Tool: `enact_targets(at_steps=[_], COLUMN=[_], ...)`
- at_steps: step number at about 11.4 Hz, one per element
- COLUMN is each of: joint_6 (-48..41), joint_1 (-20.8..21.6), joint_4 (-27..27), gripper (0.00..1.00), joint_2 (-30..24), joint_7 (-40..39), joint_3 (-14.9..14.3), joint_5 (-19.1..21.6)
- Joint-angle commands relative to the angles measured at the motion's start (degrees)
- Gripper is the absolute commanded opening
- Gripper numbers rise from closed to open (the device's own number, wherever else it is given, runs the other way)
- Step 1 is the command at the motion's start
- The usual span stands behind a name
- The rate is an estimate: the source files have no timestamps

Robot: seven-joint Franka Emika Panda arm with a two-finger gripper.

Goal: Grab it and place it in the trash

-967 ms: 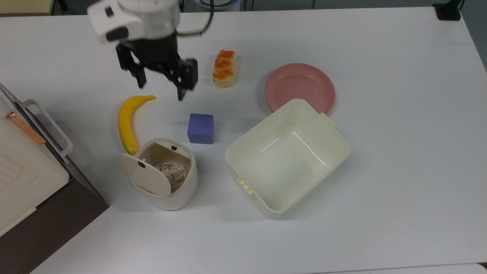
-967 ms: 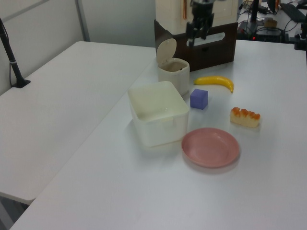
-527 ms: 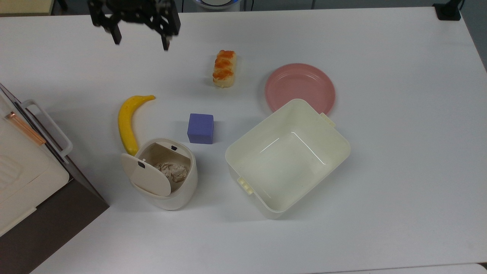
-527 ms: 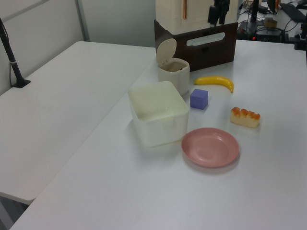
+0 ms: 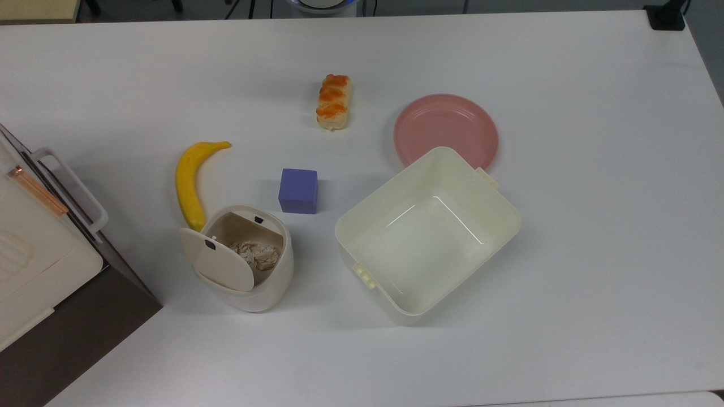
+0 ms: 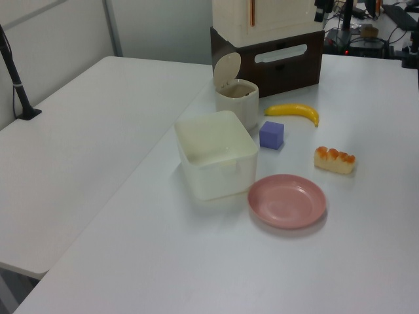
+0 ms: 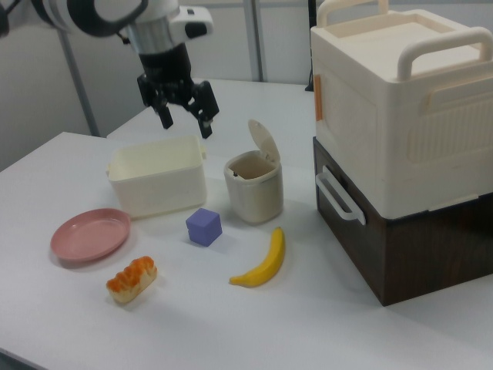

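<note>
A lab; white worktables (image 6: 98, 118), cabling, equipment (image 6: 366, 29) behind.

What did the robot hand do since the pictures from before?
The gripper pulled away from above the banana, toward the top view's upper edge and out of it. Fingers open, empty throughout. The paper wad stayed in the trash bin; nothing else moved.

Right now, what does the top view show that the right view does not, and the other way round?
The top view looks down into the trash, lid flipped up, where the paper wad lies inside, and onto the bare floor of the tub. The right view shows the gripper, open, raised high above the table. Both show the banana, purple cube, pink plate and bread piece.
</note>
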Motion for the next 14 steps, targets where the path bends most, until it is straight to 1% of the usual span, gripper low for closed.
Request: enact_targets(at_steps=[1,6,7,8,10,12,14], joint_6=[6.4,2.4,2.4,2.0,2.3,2.1,2.1], joint_1=[1.7,1.9,2.2,2.6,2.5,2.3,2.3], joint_4=[-7.8,-7.6,-6.8,-4.2,-3.8,-2.5,-2.5], gripper=[1.0,1.0,1.0,1.0,1.0,1.0,1.0], joint_2=[-3.4,-2.9,-1.7,-0.2,0.7,1.4,1.3], joint_7=[5.1,5.7,5.7,6.1,8.1,8.2,8.2], joint_3=[-0.4,0.0,0.2,0.2,0.2,0.2,0.2], joint_5=[1.0,2.0,2.2,2.2,2.4,2.7,2.7])
